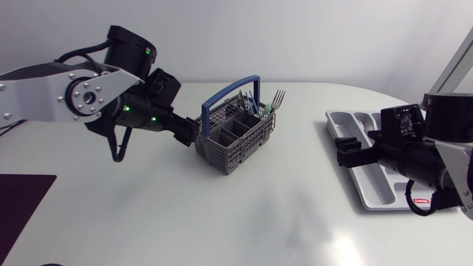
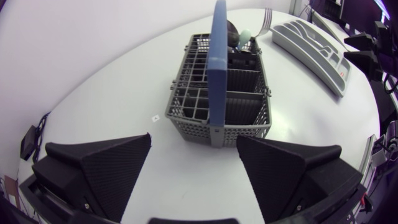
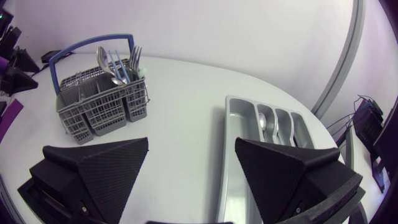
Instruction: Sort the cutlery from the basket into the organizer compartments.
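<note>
Just beside the basket (image 1: 235,140), our left gripper (image 1: 196,131) hovers, spread wide. Our right gripper (image 1: 346,151), wide too and empty, hangs at the edge of the organizer (image 1: 373,192).

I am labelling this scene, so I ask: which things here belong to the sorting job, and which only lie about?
For the job: basket; cutlery standing in it; organizer tray; one piece already in the tray.
Lying about: dark mat; small white scrap beside the basket.
</note>
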Controlling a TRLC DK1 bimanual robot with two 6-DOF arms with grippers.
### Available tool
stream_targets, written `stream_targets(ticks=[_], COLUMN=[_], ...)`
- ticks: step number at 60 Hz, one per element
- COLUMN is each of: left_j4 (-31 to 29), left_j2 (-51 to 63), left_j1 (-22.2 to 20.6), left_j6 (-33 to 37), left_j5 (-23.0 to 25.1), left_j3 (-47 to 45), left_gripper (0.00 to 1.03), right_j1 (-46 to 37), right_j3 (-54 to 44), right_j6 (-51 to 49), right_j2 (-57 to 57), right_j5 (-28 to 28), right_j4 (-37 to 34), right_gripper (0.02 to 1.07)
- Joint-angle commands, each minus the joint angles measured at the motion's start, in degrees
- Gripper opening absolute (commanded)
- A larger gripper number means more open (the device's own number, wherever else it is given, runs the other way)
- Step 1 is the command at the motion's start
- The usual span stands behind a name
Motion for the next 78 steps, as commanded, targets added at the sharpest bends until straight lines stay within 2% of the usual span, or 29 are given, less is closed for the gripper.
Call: stream_targets(ticks=[1, 4, 7, 11, 17, 21, 26, 31, 40, 48, 58, 67, 74, 78], left_j4=[-0.4, 1.1, 2.0, 4.0, 9.2, 10.1, 13.7, 14.7, 14.8, 14.2, 12.1, 8.6, 4.3, 3.3], left_j2=[4.0, 5.3, 6.7, 8.7, 9.9, 10.6, 10.6, 11.8, 13.4, 13.2, 7.8, 3.3, -1.8, -4.7], left_j1=[0.6, 1.1, 1.5, 1.6, 1.5, 1.1, 0.2, -0.2, -0.4, 0.5, 1.8, 4.6, 8.4, 9.4], left_j6=[2.1, 2.7, 2.9, 2.9, 2.4, 2.4, 2.3, 2.4, 1.7, 1.2, 1.9, 3.0, 4.1, 4.8], left_j5=[3.8, 7.3, 8.8, 8.8, 8.7, 7.6, 7.8, 7.7, 7.8, 9.7, 12.3, 15.8, 21.2, 22.6], left_j3=[3.2, 3.6, 4.2, 4.9, 4.5, 4.7, 3.6, 3.8, 4.3, 3.6, 0.3, -2.9, -6.4, -9.0], left_gripper=[0.94, 0.92, 0.91, 0.84, 0.76, 0.70, 0.52, 0.39, 0.04, 0.04, 0.04, 0.04, 0.04, 0.04], right_j1=[0.6, 1.1, 1.4, 1.4, 1.4, 1.5, 2.2, 2.3, 2.9, 2.9, 3.0, 3.0, 3.6, 4.0], right_j3=[2.2, 3.1, 4.0, 5.1, 5.8, 5.5, 5.5, 5.7, 5.4, 5.4, 5.4, 5.1, 5.4, 5.4], right_j6=[-3.6, -6.2, -7.2, -7.2, -7.2, -8.2, -8.2, -8.2, -8.7, -8.7, -9.2, -9.1, -8.9, -8.9], right_j2=[1.5, 2.1, 3.1, 4.6, 5.8, 5.8, 6.3, 6.9, 6.8, 6.8, 6.4, 6.2, 6.0, 5.7], right_j5=[-1.1, -1.1, -1.1, -2.1, -7.8, -8.1, -8.1, -8.1, -8.1, -8.1, -7.9, -7.9, -7.8, -7.8], right_j4=[-1.9, -3.2, -4.7, -5.9, -7.8, -7.9, -7.8, -7.7, -7.8, -7.7, -7.5, -6.8, -7.0, -7.1], right_gripper=[1.02, 1.02, 1.02, 1.02, 1.02, 1.02, 1.02, 1.02, 1.02, 1.02, 1.02, 1.02, 1.02, 1.02])
